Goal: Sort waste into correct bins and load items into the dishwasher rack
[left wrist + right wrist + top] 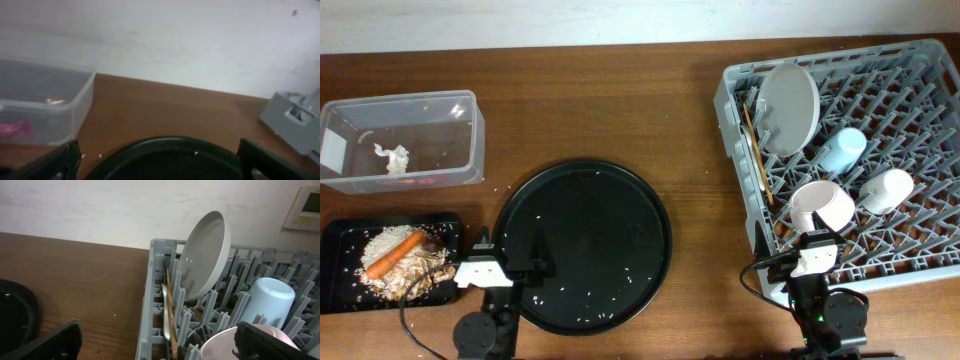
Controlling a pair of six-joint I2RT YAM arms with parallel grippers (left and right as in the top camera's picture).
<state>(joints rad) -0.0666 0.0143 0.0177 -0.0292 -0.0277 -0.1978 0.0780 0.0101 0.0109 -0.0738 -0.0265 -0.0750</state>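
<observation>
One grey dishwasher rack (930, 62), a square crate with a grid of upright pegs, sits at the right end of the brown wooden surface (620, 110). It holds one white round plate (788, 108) standing on edge and tilted among the pegs. It also holds one light blue cup (842, 150) standing upside down, and one white cup (887, 190) and one white bowl (822, 207), each lying on its side. Thin wooden chopsticks (757, 150) and one white fork (165, 315) stand along the rack's left wall, just beside the plate.

Two bins stand at the left end. The clear tub (475, 140) contains one crumpled white tissue (392, 158) and a red wrapper (15, 129) on its floor. The shallower black bin (340, 262), nearer the arms, holds one orange carrot (393, 256) lying across a heap of beige crumbs (378, 240), with small brown scraps (432, 268) beside it.

One round black tray (590, 230) lies between the bins and the rack, with a few pale grains scattered over it.

The left tool (159, 149) hangs over the tray's left edge with its jaws wide apart and nothing between them. The right tool (157, 330) sits at the rack's near left corner by the bowl, jaws likewise wide apart and holding nothing.
</observation>
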